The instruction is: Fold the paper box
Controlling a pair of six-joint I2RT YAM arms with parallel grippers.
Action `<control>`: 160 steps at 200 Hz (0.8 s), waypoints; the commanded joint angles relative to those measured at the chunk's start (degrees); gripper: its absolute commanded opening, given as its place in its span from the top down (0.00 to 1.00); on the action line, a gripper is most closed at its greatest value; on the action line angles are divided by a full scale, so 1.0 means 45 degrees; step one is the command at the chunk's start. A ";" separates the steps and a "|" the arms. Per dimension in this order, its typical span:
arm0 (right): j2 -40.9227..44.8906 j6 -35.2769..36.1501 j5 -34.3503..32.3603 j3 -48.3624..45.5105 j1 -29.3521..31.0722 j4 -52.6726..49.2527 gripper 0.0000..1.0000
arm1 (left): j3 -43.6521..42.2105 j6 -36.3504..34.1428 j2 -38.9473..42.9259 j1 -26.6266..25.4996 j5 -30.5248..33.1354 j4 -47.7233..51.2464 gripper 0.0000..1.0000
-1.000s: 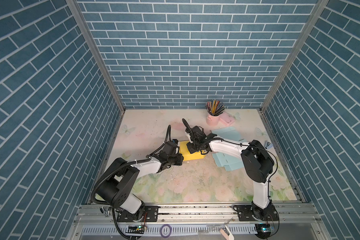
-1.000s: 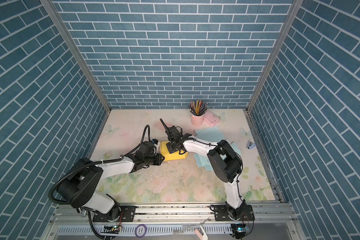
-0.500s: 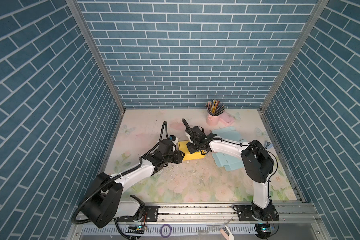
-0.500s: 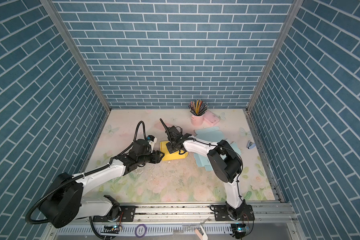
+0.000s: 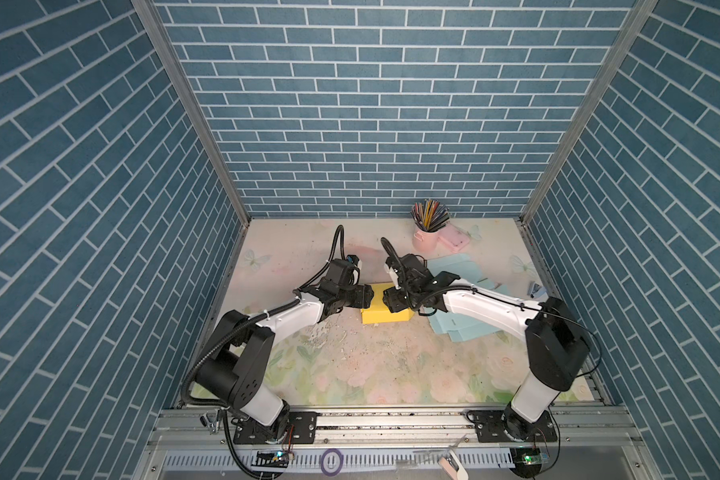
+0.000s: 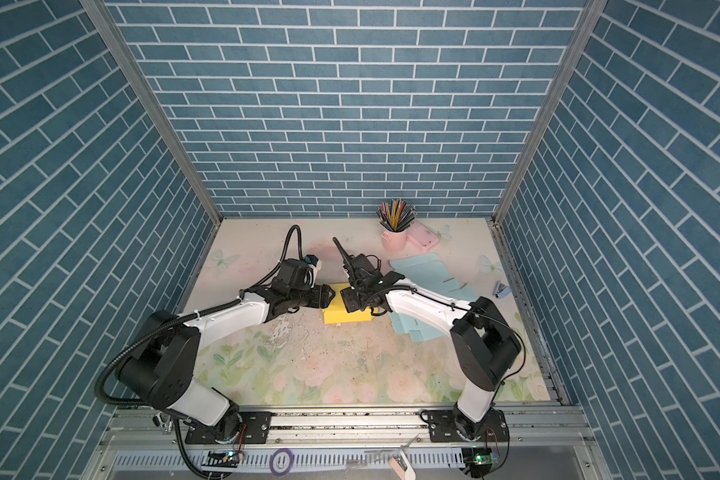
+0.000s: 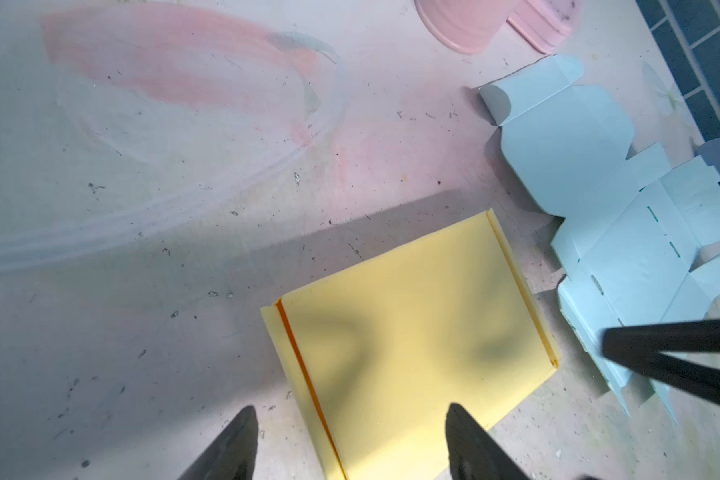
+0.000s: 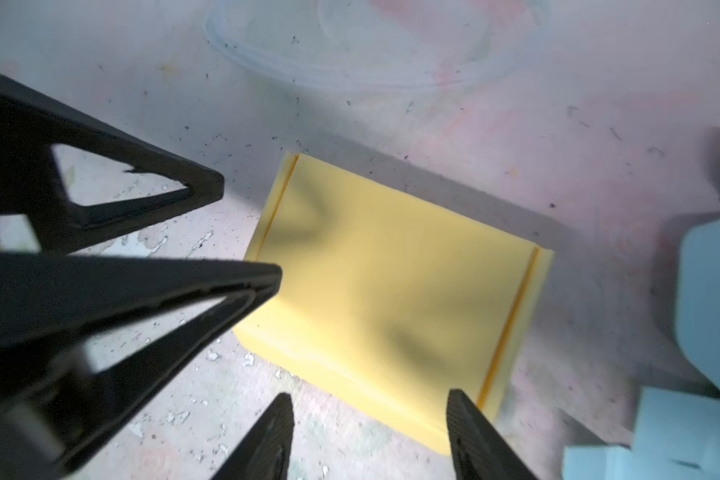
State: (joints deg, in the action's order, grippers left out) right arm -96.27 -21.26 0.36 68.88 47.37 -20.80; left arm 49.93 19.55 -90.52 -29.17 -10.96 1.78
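The folded yellow paper box (image 5: pixel 385 311) (image 6: pixel 347 316) lies flat and closed on the table's middle in both top views. My left gripper (image 5: pixel 368 296) (image 7: pixel 350 415) hovers at the box's left edge, open, one finger over the box (image 7: pixel 412 332) and one over the table. My right gripper (image 5: pixel 391 302) (image 8: pixel 370 399) hangs at the box's right side, open and empty above the box's corner (image 8: pixel 391 291). In the right wrist view the left gripper's fingers (image 8: pixel 262 276) reach the box's opposite edge. Neither gripper holds the box.
A pile of flat light blue box sheets (image 5: pixel 462 330) (image 7: pixel 578 145) lies just right of the yellow box, under the right arm. A pink cup of pencils (image 5: pixel 427 237) and a pink case (image 5: pixel 456 240) stand at the back. A small stapler-like thing (image 5: pixel 535 289) lies by the right wall.
Both grippers have spread their jaws wide. The left arm has changed its pose while its gripper stays at the box's left edge. The yellow box has stayed in place.
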 commanded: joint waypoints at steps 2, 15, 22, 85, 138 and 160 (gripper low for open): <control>0.1525 -0.1388 0.0580 -0.1807 -0.0454 0.0330 0.39 | 0.0105 -0.0251 -0.0370 0.0024 0.0223 0.0307 0.28; 0.2184 -0.1574 0.0785 -0.2744 -0.0511 0.0303 0.39 | 0.0067 -0.0355 -0.0355 0.0036 0.0350 0.0363 0.28; 0.2407 -0.1623 0.0864 -0.3159 -0.0564 0.0324 0.38 | 0.0104 -0.0458 -0.0377 0.0036 0.0429 0.0437 0.27; 0.1712 -0.1374 0.2323 -0.3859 -0.1378 0.1678 0.26 | 0.0354 -0.0352 -0.0704 0.0036 0.0017 0.0333 0.01; 0.0352 -0.1216 0.2960 -0.3271 -0.1387 0.2214 0.25 | -0.0246 0.0347 -0.0699 0.0036 -0.0951 -0.0521 0.01; -0.0106 -0.1307 0.3213 -0.3123 -0.1387 0.2333 0.25 | -0.0531 0.0678 -0.0739 0.0036 -0.1428 -0.1079 0.02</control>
State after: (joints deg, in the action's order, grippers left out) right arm -94.80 -26.76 12.60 53.30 41.10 -11.51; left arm 49.28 20.23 -93.58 -29.17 -14.52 0.21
